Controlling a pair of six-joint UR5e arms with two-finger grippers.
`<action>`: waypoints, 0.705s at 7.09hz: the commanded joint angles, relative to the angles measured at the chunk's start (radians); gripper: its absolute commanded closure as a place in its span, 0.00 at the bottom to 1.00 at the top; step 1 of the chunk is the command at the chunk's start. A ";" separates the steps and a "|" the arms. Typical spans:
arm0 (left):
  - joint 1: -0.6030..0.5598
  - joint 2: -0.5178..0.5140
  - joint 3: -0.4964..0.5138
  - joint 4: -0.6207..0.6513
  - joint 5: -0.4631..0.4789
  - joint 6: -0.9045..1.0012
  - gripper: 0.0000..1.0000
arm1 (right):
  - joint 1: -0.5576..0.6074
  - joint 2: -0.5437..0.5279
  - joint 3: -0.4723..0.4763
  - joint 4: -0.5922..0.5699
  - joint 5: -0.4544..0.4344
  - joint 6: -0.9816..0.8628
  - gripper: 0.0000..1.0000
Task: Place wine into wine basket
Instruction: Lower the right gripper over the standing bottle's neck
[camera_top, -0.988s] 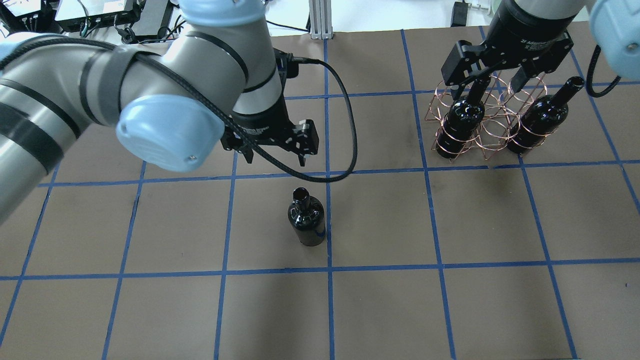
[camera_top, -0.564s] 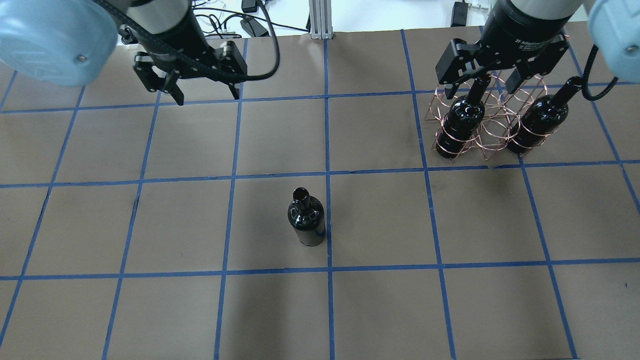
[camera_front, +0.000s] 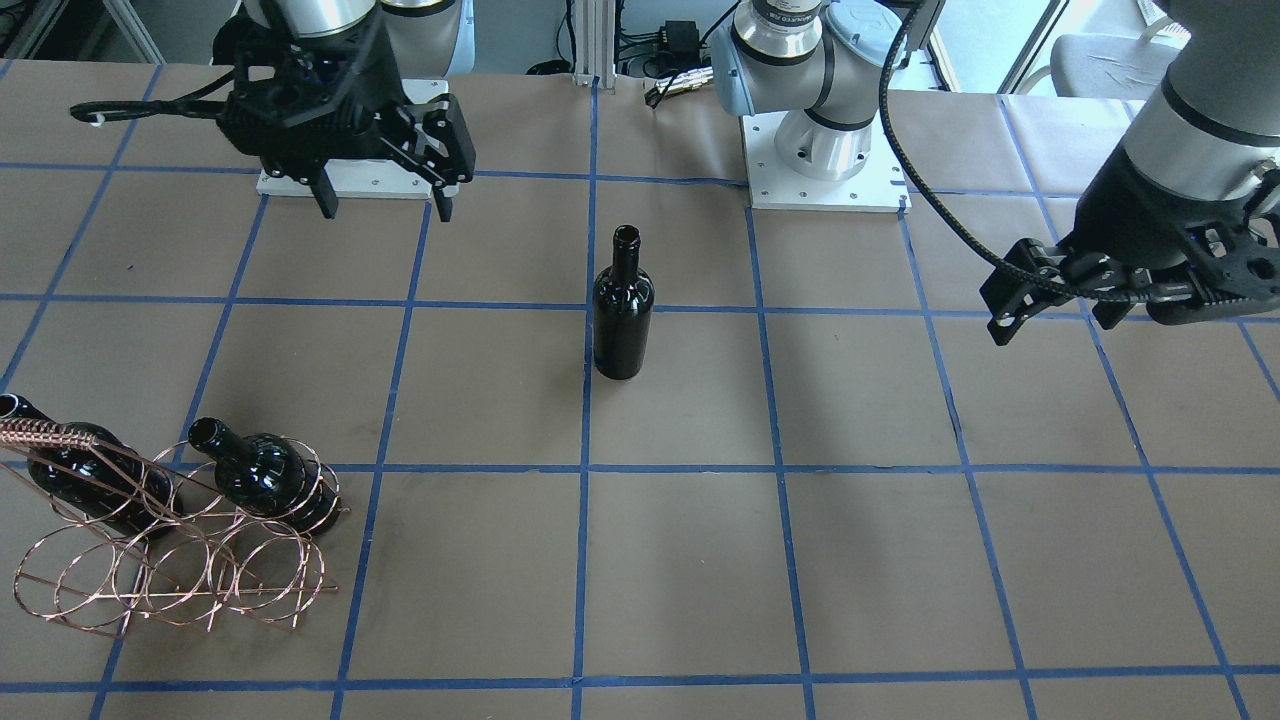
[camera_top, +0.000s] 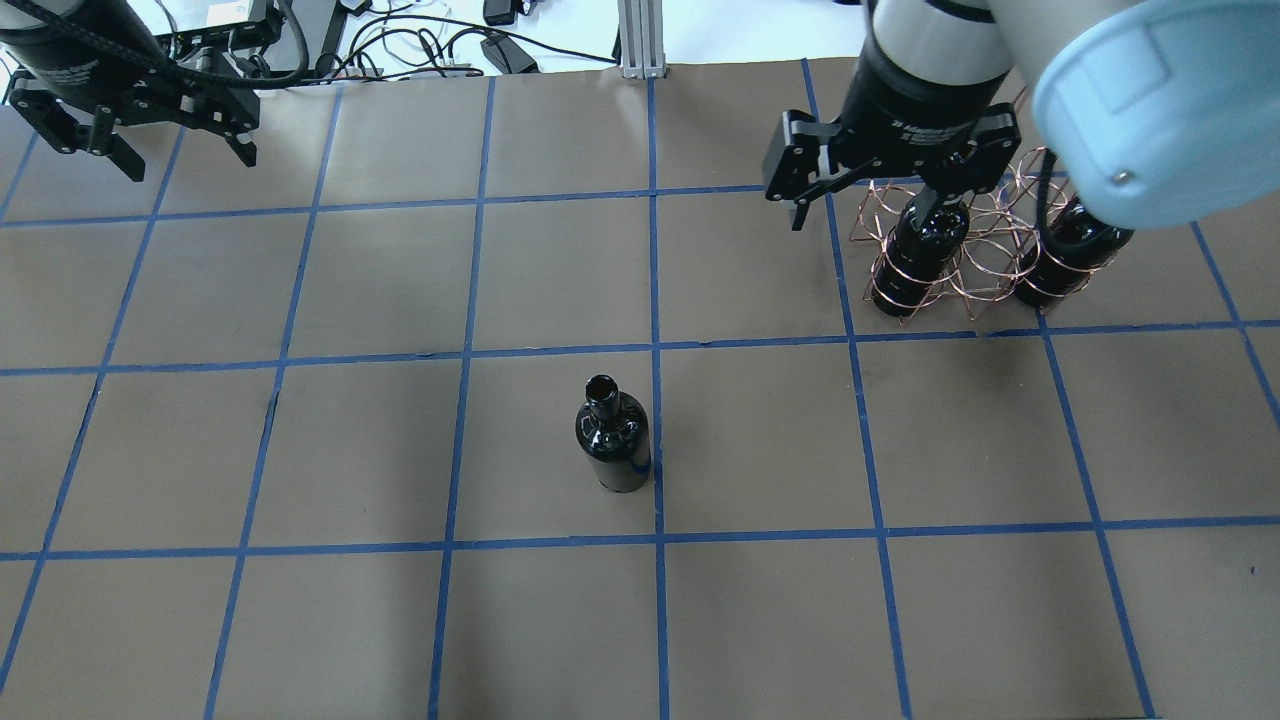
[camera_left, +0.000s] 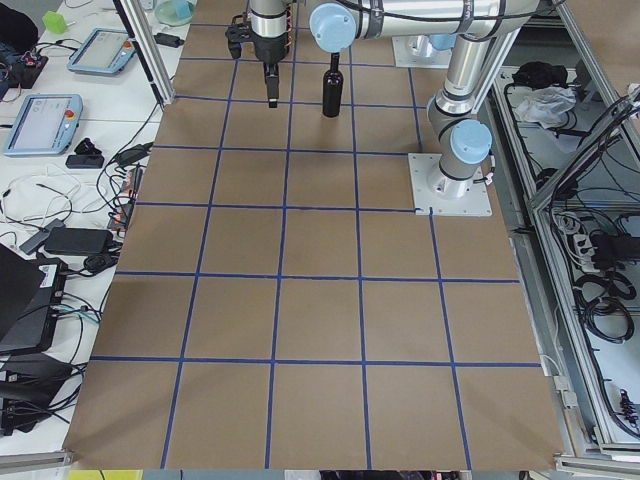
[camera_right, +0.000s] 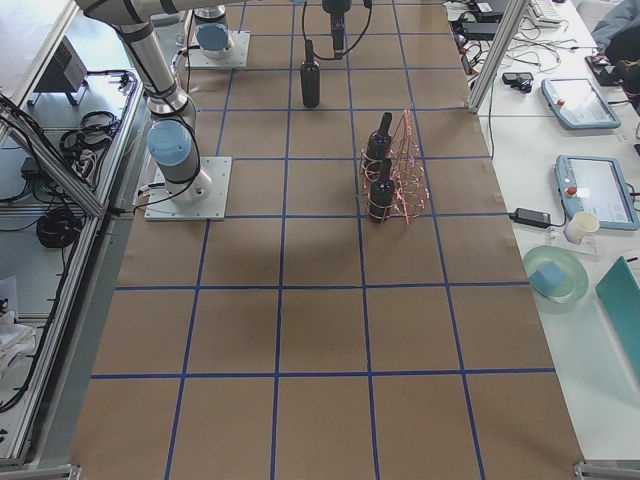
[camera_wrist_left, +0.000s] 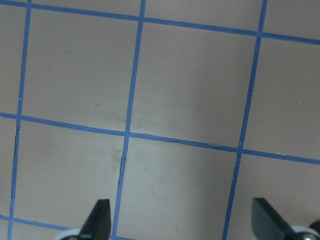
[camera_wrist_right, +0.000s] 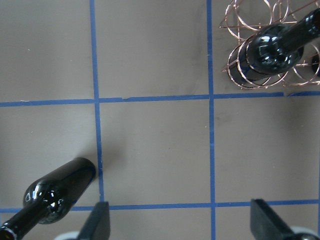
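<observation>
One near-black wine bottle (camera_top: 613, 440) stands upright and alone at the table's middle (camera_front: 622, 310), and shows low left in the right wrist view (camera_wrist_right: 55, 192). The copper wire wine basket (camera_top: 968, 262) sits at the far right (camera_front: 170, 570) and holds two more bottles (camera_top: 920, 240) (camera_top: 1070, 240), necks up at a slant. My right gripper (camera_top: 865, 205) (camera_front: 385, 208) is open and empty, raised to the left of the basket. My left gripper (camera_top: 188, 162) is open and empty at the far left (camera_front: 1050, 325), far from the bottle.
The brown table has a blue tape grid (camera_top: 655, 350). White arm base plates (camera_front: 825, 185) (camera_front: 345, 180) lie on the robot's side. Cables and boxes (camera_top: 420, 35) and an aluminium post (camera_top: 637, 40) line the far edge.
My left arm has swung from above the middle bottle out to the far left. My right gripper has moved left from high above the basket, still open.
</observation>
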 joint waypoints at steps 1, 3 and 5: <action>0.011 0.013 -0.022 -0.034 -0.003 0.001 0.00 | 0.131 0.025 0.000 -0.011 0.000 0.165 0.00; -0.001 0.043 -0.068 -0.040 0.002 0.001 0.00 | 0.214 0.078 0.000 -0.073 -0.005 0.280 0.00; 0.002 0.065 -0.102 -0.060 0.013 0.004 0.00 | 0.237 0.101 0.001 -0.094 0.003 0.332 0.00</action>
